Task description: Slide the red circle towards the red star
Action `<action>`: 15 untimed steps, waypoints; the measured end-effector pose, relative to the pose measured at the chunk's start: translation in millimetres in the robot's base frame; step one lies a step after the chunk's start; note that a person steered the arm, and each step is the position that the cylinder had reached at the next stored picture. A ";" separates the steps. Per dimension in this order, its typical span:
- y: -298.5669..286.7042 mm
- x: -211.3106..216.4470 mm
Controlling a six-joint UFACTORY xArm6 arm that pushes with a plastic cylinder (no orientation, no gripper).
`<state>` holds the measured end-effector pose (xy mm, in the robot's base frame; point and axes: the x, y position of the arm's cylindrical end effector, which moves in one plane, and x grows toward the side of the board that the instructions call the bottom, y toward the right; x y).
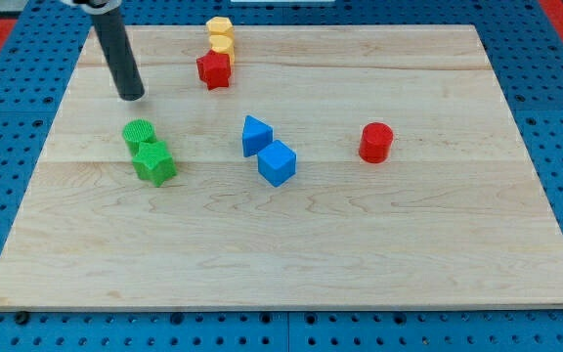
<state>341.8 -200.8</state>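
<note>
The red circle point(375, 142) stands right of the board's middle. The red star point(214, 70) lies near the view's top, left of centre, touching the yellow blocks above it. My tip point(132, 96) rests on the board at the upper left, well left of the red star and far from the red circle. The dark rod rises from it towards the view's top left.
Two yellow blocks point(221, 34) sit stacked in line just above the red star. A green circle point(139, 134) and a green star point(154, 162) lie just below my tip. A blue triangle point(255, 134) and a blue cube point(277, 162) lie mid-board. The wooden board point(409, 254) lies on a blue pegboard.
</note>
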 end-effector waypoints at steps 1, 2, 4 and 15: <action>50.4 3.3; 137.4 3.2; 313.4 16.3; 163.8 40.4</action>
<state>382.3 -37.1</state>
